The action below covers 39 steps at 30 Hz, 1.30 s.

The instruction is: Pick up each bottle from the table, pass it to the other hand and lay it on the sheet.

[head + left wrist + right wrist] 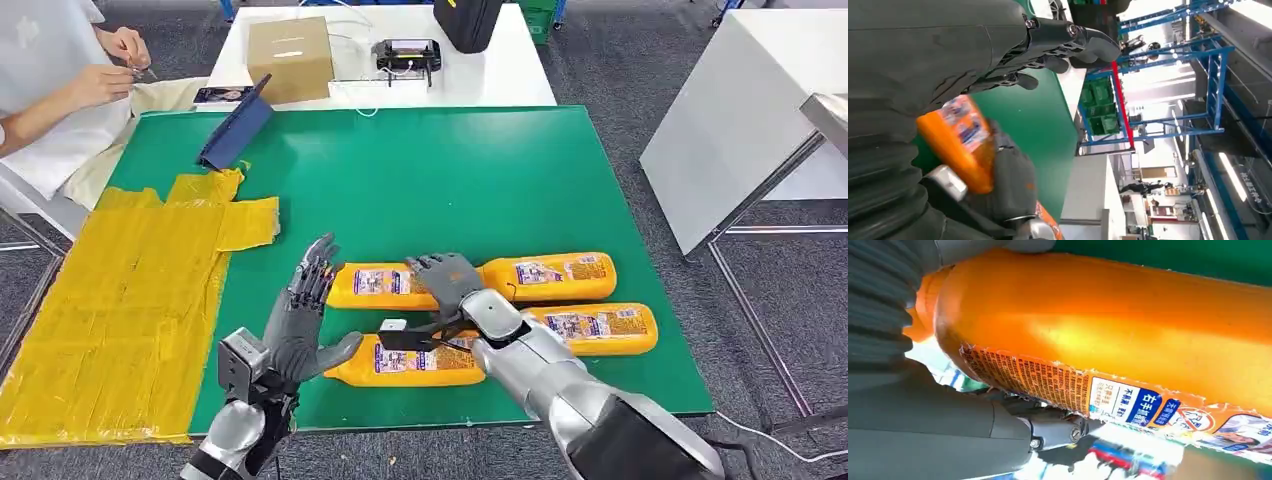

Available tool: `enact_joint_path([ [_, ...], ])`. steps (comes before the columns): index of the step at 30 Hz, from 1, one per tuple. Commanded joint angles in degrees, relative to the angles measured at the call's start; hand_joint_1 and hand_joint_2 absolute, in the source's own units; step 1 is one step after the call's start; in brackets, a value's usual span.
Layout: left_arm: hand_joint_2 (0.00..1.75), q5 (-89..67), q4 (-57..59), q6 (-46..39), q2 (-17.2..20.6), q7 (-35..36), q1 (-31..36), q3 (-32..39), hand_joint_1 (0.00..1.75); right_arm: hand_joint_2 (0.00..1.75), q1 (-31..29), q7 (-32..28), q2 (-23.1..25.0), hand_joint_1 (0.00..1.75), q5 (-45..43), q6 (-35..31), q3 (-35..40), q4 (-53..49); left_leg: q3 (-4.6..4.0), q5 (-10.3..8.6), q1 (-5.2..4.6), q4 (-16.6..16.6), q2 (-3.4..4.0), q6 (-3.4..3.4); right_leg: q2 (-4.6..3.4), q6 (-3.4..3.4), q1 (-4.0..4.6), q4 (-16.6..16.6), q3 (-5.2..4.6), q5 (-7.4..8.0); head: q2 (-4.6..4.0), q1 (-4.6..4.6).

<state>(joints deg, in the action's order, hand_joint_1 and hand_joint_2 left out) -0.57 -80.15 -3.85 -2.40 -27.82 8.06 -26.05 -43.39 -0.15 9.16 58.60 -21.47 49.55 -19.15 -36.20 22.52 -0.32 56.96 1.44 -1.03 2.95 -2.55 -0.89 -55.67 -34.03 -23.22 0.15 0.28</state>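
Bottle label seemingly reads "右手".

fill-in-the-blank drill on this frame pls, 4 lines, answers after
1. In the head view, ___ orange bottles lie on the green mat.
2. The sheet beside the mat, with no bottle on it yet, is coloured ___.
3. The hand raised with fingers spread, holding nothing, is the robot's ___ one.
4. The right hand rests on top of a ___.

Missing words: four; yellow; left; bottle
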Motion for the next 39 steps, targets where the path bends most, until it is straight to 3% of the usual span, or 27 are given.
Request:
enact_joint_path([
  [1,1.75,-0.6,1.03,-0.5,0.06,0.65,-0.22,-0.27,0.0,1.75,0.99,-2.38,-1.8,1.75,-3.31,-9.66,-8.48,-2.54,0.09,0.05,0.03,-0.03,-0.1,0.04,-0.07,0.04,0.0,0.04,0.12,-0.06,0.0,0.02],
  [4,1.75,-1.65,-0.39,-1.19,-0.03,1.04,-1.76,0.73,0.0,1.75,4.74,-7.53,-2.39,1.75,-9.14,-18.53,-17.33,-10.52,0.07,0.06,0.04,-0.03,-0.1,0.06,-0.07,0.05,0.02,0.05,0.1,-0.05,0.0,0.02],
  [5,1.75,-2.54,-1.39,-1.47,-0.07,1.28,-2.9,1.4,0.0,1.75,10.02,-10.13,-2.24,1.75,-5.84,-18.53,-27.33,-21.34,0.18,0.13,0.08,0.0,-0.14,0.09,-0.12,0.09,0.04,0.05,0.23,-0.11,0.0,0.02],
  [8,1.75,-4.2,-3.64,-2.18,-0.1,1.37,-5.41,2.53,0.0,1.75,20.54,-17.75,-0.16,1.75,-8.01,-18.53,-40.9,-42.35,0.14,0.16,0.1,-0.01,-0.03,0.1,-0.23,0.1,0.07,0.07,0.17,-0.11,0.0,0.0],
  [12,1.75,-5.56,-5.44,-3.05,0.16,1.54,-7.4,3.35,0.0,1.75,28.3,-18.94,-2.06,1.75,-17.92,-18.53,-41.53,-57.68,0.08,0.18,0.1,0.0,-0.31,0.1,0.04,0.1,0.08,0.04,0.2,-0.21,0.0,0.0],
  [20,1.75,-5.56,-5.44,-3.05,0.16,1.54,-7.4,3.35,0.0,1.75,28.3,-18.94,-2.06,1.75,-17.92,-18.53,-41.53,-57.68,0.1,0.21,0.1,0.05,-0.54,0.1,0.18,0.09,0.06,0.01,0.26,-0.29,0.0,0.0],
  [21,1.75,-5.69,-5.44,-3.11,0.01,1.52,-7.42,3.54,0.0,1.75,28.36,-19.37,-1.86,1.75,-19.66,-18.53,-41.2,-57.69,0.12,0.23,0.1,0.06,-0.55,0.11,0.18,0.1,0.06,0.0,0.29,-0.31,0.0,0.0],
  [22,1.75,-6.4,-6.0,-3.28,0.1,1.33,-7.69,3.66,0.0,1.75,29.83,-22.75,-1.62,1.75,-26.89,-18.32,-41.0,-60.17,0.0,0.14,0.06,0.01,-0.63,0.08,0.28,0.06,0.03,0.01,0.18,-0.25,0.0,0.02],
  [23,1.75,-4.33,-7.84,-2.43,1.25,2.64,-4.98,3.13,0.0,1.75,38.26,-27.6,-2.52,1.75,-46.91,2.17,-31.45,-67.7,0.09,0.21,0.09,0.05,-0.7,0.08,0.3,0.09,0.04,0.02,0.31,-0.3,0.0,0.0],
  [28,1.75,-4.06,-8.65,-2.51,1.57,2.79,-0.95,-0.55,0.0,1.75,36.3,-27.16,-1.88,1.75,-45.62,5.74,-22.8,-59.03,-0.03,0.19,0.11,-0.01,-0.45,0.14,0.17,0.12,0.1,0.06,0.07,-0.17,0.0,0.02],
  [31,1.75,-3.72,-8.95,-2.77,1.54,3.43,-0.03,-1.31,0.0,1.75,35.44,-27.87,-0.88,1.75,-45.55,5.21,-21.32,-55.58,0.16,0.26,0.18,0.01,-0.37,0.19,-0.02,0.18,0.15,0.05,0.24,-0.22,0.0,0.0],
  [32,1.75,-3.47,-9.16,-2.84,1.98,3.35,0.46,-2.14,0.0,1.75,34.43,-26.36,-1.43,1.75,-46.67,9.5,-18.85,-53.32,0.12,0.22,0.16,-0.03,-0.38,0.18,0.01,0.15,0.13,0.07,0.19,-0.2,0.0,0.02],
  [34,1.75,-3.53,-11.29,-2.89,2.38,3.43,-0.52,-3.37,0.0,1.75,33.95,-26.32,-1.75,1.75,-45.24,11.05,-14.18,-49.39,0.0,0.14,0.13,-0.06,-0.36,0.13,0.12,0.1,0.12,0.09,0.06,-0.13,0.0,0.0],
  [39,1.75,-3.27,-9.78,-3.06,2.03,3.66,2.39,-5.79,0.0,1.75,29.89,-27.74,-0.66,1.75,-40.22,9.51,-5.71,-41.72,0.13,0.21,0.15,-0.04,-0.26,0.15,-0.06,0.15,0.12,0.08,0.21,-0.17,0.0,0.04],
])
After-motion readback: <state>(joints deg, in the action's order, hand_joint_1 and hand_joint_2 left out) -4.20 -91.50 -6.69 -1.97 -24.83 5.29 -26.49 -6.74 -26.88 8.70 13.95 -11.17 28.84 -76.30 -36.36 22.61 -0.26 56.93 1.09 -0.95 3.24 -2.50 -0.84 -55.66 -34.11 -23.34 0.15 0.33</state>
